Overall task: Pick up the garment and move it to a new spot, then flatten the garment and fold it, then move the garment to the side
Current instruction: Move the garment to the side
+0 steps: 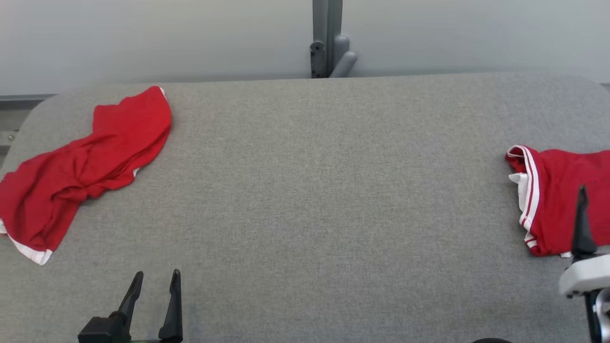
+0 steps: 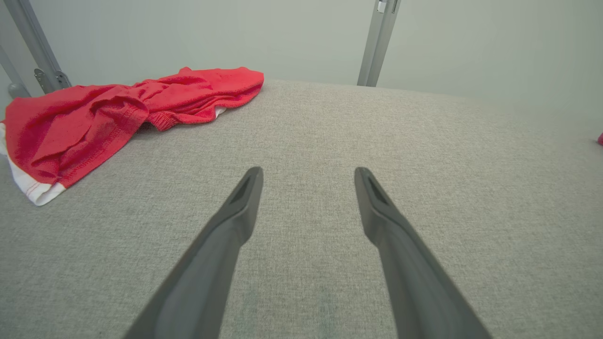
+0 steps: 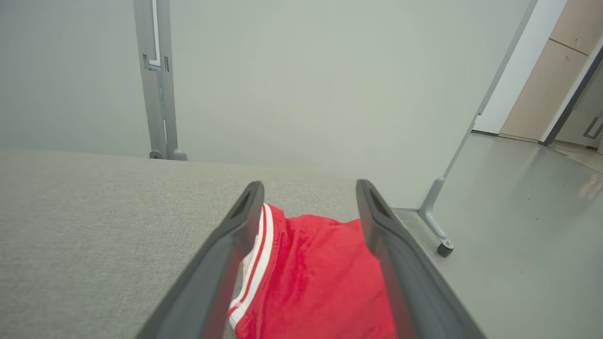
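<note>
A folded red garment with white stripes [image 1: 557, 200] lies at the table's right edge. My right gripper [image 1: 584, 224] hovers over its near side. In the right wrist view the same garment [image 3: 320, 273] lies below and between the spread fingers of that gripper [image 3: 309, 188], which is open and holds nothing. A second red garment with white trim [image 1: 86, 171] lies crumpled at the far left. It also shows at the upper left of the left wrist view [image 2: 103, 113]. My left gripper [image 1: 157, 274] is open and empty near the front edge, right of this garment [image 2: 308, 172].
The grey fabric-covered table [image 1: 324, 190] stretches between the two garments. A grey metal post [image 1: 328, 38] stands behind its far edge against a pale wall. Past the table's right end are a partition foot [image 3: 435, 226] and the floor [image 3: 518, 212].
</note>
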Tool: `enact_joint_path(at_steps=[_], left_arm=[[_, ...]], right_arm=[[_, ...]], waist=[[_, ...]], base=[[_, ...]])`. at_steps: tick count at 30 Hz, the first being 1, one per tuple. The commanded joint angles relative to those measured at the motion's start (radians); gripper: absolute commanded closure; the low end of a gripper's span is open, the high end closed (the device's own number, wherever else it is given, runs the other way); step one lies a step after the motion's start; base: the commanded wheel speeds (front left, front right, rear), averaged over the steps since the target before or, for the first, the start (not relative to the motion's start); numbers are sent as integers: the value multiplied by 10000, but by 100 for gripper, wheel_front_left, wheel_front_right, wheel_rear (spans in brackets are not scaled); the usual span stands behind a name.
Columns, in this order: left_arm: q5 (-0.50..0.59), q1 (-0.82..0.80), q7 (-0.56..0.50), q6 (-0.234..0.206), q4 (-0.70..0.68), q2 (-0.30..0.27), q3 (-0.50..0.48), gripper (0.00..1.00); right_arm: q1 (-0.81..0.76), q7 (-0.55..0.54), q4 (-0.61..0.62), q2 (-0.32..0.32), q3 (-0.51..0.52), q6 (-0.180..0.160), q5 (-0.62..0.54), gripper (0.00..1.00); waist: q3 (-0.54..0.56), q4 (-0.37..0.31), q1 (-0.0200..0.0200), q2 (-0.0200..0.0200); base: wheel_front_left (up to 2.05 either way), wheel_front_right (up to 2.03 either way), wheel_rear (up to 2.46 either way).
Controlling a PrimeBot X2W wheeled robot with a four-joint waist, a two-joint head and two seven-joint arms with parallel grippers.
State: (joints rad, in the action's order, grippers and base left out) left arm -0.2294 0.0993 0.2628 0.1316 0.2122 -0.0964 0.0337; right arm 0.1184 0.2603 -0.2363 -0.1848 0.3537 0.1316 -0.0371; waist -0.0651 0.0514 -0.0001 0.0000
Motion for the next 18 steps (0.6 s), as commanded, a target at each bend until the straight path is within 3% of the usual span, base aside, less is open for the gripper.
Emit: enact_joint_path(at_steps=[1,5,8,18], left_arm=[[-55,158,27,-19,90,-91,-50,0],[-123,32,27,-19,193,-21,-393,0],[-74,-73,27,-19,288,62,-592,0],[7,-292,27,-19,219,168,-472,0]], right_arm=[[-345,50,321,152,-153,-18,-165,0],[-1296,51,941,893,-761,-18,-275,0],[-1646,53,1008,1102,-1136,-18,-466,0],[-2052,56,892,1326,-1525,-18,-209,0]], waist=[[654,572,1,0],[750,595,1,0],[756,532,1,0],[772,371,1,0]], base=[[0,0,0],[0,0,0],[0,0,0],[0,0,0]])
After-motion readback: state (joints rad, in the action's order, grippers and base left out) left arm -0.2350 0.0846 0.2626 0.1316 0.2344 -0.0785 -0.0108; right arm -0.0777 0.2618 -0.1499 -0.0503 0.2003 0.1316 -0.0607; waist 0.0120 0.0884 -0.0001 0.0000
